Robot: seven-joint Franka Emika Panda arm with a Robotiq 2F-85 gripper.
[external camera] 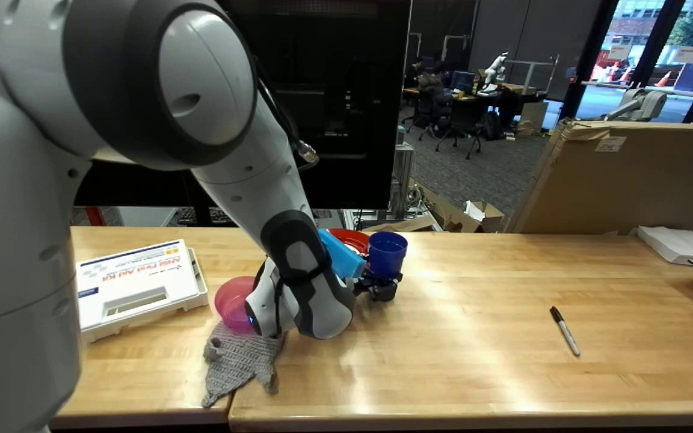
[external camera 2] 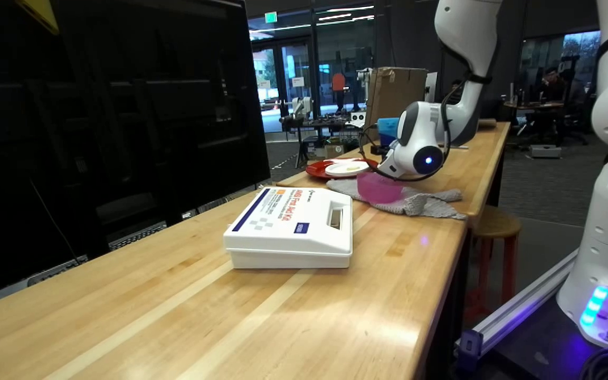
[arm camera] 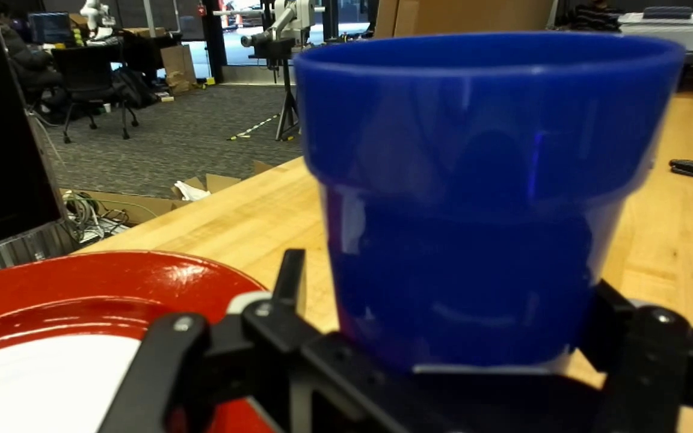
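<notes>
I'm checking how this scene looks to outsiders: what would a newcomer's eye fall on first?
Most likely the blue cup, large in the wrist view and between the parted jaws of the gripper. Next might come the white first aid kit, lying on the wooden table in an exterior view, with the pink bowl and gray cloth beyond it.

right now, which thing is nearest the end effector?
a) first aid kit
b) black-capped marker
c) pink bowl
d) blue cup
d: the wrist view shows the blue cup right at the end effector, its lower part framed by the two black fingers.
</notes>
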